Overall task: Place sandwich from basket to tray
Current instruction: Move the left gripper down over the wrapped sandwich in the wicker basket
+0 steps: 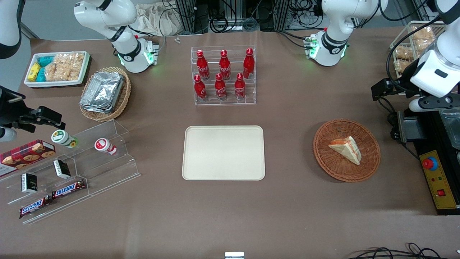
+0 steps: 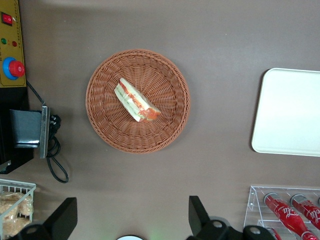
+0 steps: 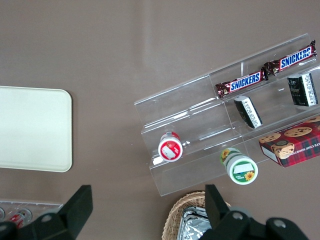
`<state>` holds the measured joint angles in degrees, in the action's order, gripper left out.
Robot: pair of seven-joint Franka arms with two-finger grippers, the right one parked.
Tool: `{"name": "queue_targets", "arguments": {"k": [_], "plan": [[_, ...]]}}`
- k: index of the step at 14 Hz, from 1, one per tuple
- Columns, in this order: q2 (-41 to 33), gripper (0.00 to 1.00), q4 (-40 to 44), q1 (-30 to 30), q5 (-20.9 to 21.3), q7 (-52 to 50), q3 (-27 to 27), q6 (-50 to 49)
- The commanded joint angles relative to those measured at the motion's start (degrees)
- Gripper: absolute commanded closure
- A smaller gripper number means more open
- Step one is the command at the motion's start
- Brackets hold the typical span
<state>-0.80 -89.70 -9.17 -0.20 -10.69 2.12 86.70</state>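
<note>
The sandwich [image 1: 346, 148] [image 2: 136, 101], a pale wedge with red-orange and green filling, lies in the round reddish-brown wicker basket [image 1: 325, 153] [image 2: 102, 120]. The cream tray [image 1: 222, 153] [image 2: 287, 110] [image 3: 30, 127] sits bare at the table's middle, beside the basket. My left gripper [image 1: 381, 90] [image 2: 131, 200] hangs open high above the table. It is farther from the front camera than the basket and toward the working arm's end. Nothing is between its fingers.
An acrylic rack of red bottles [image 1: 223, 75] [image 2: 287, 212] stands farther back than the tray. A yellow control box with a red button [image 1: 436, 178] [image 2: 12, 60] lies by the basket at the working arm's end. A wire basket of snacks [image 1: 413, 43] is near it.
</note>
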Motion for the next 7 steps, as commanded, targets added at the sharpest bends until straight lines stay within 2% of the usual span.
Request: {"name": "queue_targets", "arguments": {"k": [1, 5, 7], "plan": [[0.3, 0.00, 0.9, -0.7, 0.0, -1.7, 0.3, -1.9], [0.6, 0.00, 1.2, -0.7, -0.1, -4.9, 0.3, -1.9], [0.8, 0.00, 1.0, -0.7, -0.1, -12.3, 0.3, -1.8]]}}
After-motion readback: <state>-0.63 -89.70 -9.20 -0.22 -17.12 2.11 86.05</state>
